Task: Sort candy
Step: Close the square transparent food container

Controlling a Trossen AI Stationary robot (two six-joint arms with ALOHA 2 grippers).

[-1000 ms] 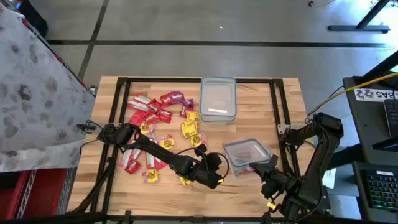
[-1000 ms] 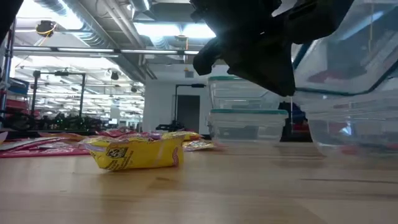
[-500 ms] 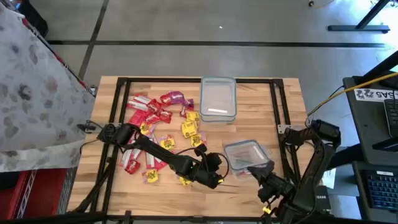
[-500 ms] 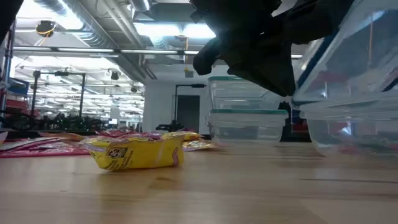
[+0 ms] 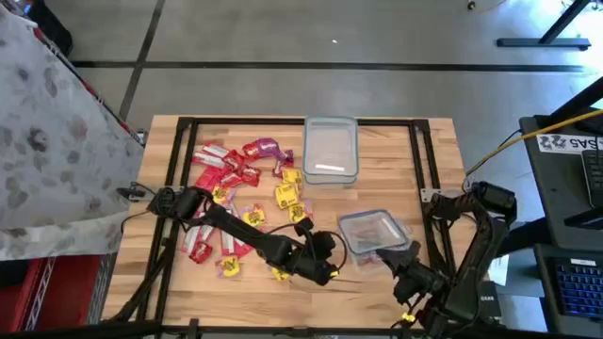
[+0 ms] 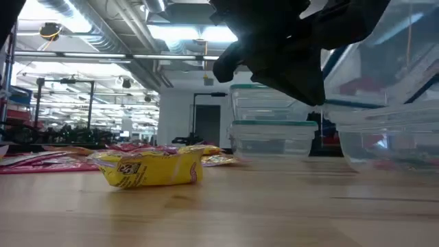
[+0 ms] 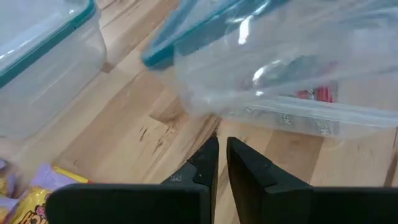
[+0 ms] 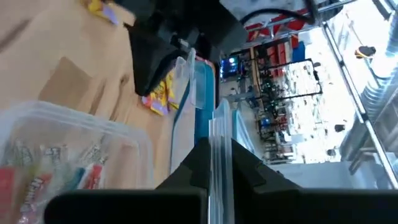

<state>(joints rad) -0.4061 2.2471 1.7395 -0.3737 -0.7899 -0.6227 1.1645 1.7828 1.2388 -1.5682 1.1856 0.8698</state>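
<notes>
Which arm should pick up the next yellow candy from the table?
Left. Its gripper, fingers shut and empty, sits beside the small yellow wrapped candy. The right gripper is shut on the clear plastic lid of the near clear rectangular container.

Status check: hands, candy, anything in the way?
Right hand shut on near tub's lid, tilted over tub. Left hand shut, empty, beside it. Candy mostly unsorted on table.
</notes>
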